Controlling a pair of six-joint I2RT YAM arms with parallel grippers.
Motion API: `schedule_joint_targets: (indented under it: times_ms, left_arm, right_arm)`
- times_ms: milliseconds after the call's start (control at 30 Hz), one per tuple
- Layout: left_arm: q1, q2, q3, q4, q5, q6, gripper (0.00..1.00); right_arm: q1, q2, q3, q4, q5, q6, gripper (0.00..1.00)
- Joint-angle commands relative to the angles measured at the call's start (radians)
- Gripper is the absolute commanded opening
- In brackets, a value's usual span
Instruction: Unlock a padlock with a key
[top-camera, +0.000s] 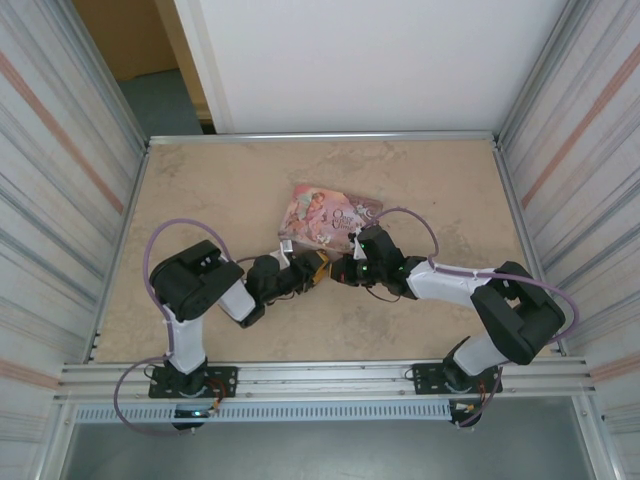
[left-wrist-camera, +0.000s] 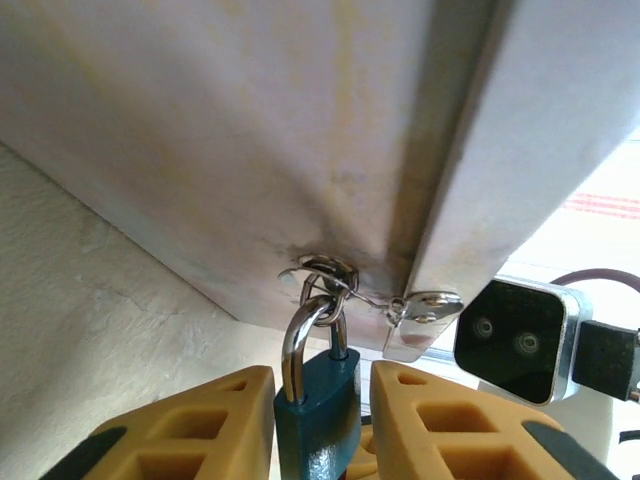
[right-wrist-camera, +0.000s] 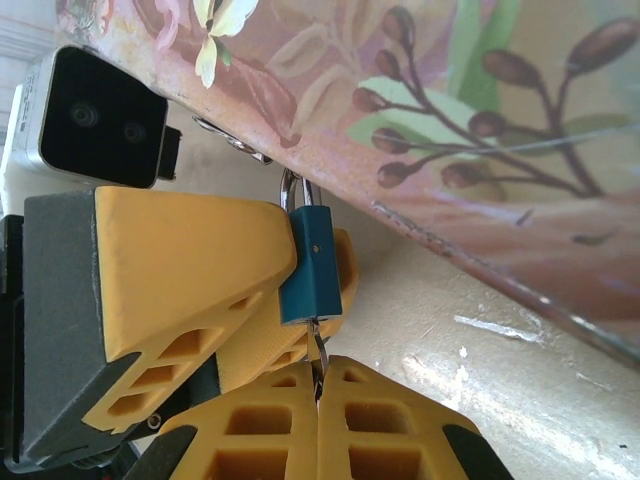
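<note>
Script on the pink illustrated tin (top-camera: 325, 215) read "Once upon a time". Mid-frame, the small teal padlock (right-wrist-camera: 308, 265) stood upright, shackle up, clamped by left fingers (right-wrist-camera: 190, 260); right fingers (right-wrist-camera: 380, 420) pinched the thin metal key (right-wrist-camera: 318, 348) beneath.

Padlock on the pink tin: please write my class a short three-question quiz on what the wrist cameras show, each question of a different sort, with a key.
1. Multiple choice: whose jaws clamp the teal padlock body? A left; B right; C neither.
2. True or false: the shackle is hooked to nothing.
3. Fill in: the right gripper is shut on a thin metal ___ under the padlock.
Key: 1 A, the left gripper. 2 False: it passes through a metal ring at the edge of the pink tin. 3 key.
</note>
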Motion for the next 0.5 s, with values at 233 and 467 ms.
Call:
schedule_joint_targets:
  times_ms: [233, 467]
  left_arm:
    - [-0.007, 0.000, 0.012, 0.029, -0.027, 0.004, 0.08]
    - [-0.007, -0.057, -0.003, -0.030, -0.044, 0.024, 0.00]
  right_arm:
    - [0.004, -0.068, 0.028, 0.032, -0.014, 0.025, 0.05]
    - [-0.017, -0.132, 0.005, -0.024, 0.003, -0.004, 0.21]
